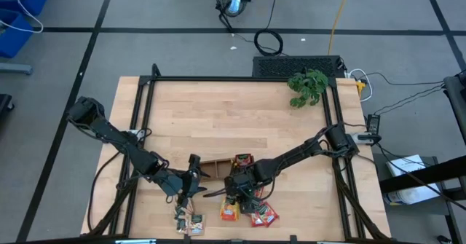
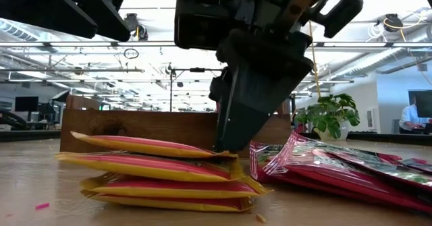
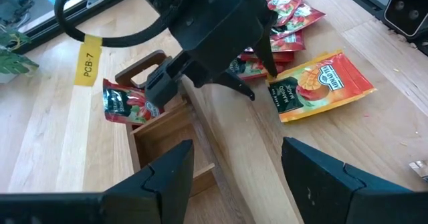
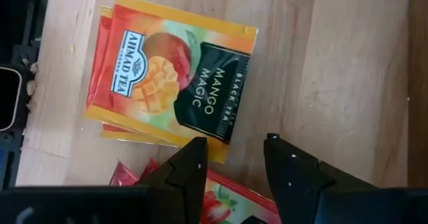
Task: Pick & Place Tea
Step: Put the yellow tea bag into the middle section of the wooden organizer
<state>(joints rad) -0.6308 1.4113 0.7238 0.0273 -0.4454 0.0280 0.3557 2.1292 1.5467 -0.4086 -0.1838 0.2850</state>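
Observation:
A small stack of orange tea sachets [image 1: 230,212] [image 2: 155,165] lies flat on the table near its front edge. Beside it is a heap of red sachets [image 1: 262,215] [image 2: 324,165], and dark green ones [image 1: 187,222] lie farther left. My right gripper [image 4: 234,150] [image 1: 234,194] is open and slants down at the orange stack's end. My left gripper [image 3: 237,147] [image 1: 196,182] is open and hovers over the brown tray [image 1: 215,165], holding nothing. One red sachet [image 3: 124,103] sits at the tray's right end. My right gripper comes from above, slanting down, with its fingers apart. One fingertip [image 4: 195,150] stands at the dark-labelled end [image 4: 214,127] of the top orange sachet, and the other is over bare table. In the low view the tip [image 2: 226,145] reaches that sachet's edge. The stack lies flat.
The long wooden tray [image 3: 221,137] runs between the two grippers, just behind the sachets. A leafy green plant [image 1: 308,87] stands at the far right corner. A black frame [image 1: 145,91] borders the table. Bare wood [image 1: 218,120] stretches across the table's middle and far part.

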